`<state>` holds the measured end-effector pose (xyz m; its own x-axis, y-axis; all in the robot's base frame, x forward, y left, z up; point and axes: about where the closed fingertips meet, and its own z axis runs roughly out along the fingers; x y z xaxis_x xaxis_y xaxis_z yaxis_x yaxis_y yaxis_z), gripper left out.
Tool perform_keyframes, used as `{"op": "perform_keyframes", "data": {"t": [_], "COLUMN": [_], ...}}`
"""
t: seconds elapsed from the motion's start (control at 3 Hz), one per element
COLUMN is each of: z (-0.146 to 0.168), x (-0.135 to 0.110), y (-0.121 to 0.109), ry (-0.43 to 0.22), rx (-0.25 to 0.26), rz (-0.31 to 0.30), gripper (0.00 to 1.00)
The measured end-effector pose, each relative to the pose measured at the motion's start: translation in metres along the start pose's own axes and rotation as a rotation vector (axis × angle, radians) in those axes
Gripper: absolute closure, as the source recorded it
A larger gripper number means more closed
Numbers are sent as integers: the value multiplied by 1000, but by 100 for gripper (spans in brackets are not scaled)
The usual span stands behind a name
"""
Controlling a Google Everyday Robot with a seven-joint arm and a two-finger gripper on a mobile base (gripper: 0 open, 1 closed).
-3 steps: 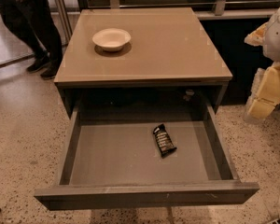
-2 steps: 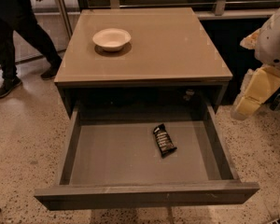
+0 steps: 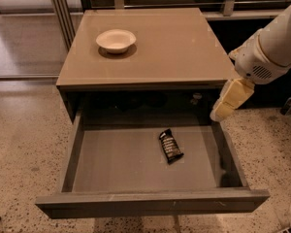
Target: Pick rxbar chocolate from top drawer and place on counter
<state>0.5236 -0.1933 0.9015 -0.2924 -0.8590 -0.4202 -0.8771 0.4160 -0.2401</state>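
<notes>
Black-wrapped rxbar chocolate point(image 3: 170, 146) lies flat mid-floor in the pulled-out top drawer point(image 3: 111, 166), open to reach from above | our gripper point(image 3: 229, 101) hangs over its right wall, spread wide | white bowl point(image 3: 116, 40) leaves the tabletop point(image 3: 174, 47) placing room.

The white robot arm point(image 3: 274, 45) is cut off at 2 o'clock; its cream gripper point(image 3: 230, 100) hangs at the 2 o'clock corner of the grey top drawer point(image 3: 150, 204). Lettering on the black-wrapped rxbar chocolate point(image 3: 170, 146) is too small to read.
</notes>
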Motion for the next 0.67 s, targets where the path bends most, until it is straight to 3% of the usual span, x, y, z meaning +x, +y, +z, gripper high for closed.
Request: {"op": "perform_keyframes", "data": {"t": [0.33,0.67], "z": [3,45], "x": [0,7], "y": [0,12], "ry": [-3,-29], "rx": [5,-12], "rz": [-6,-4], "gripper": [0,0]}}
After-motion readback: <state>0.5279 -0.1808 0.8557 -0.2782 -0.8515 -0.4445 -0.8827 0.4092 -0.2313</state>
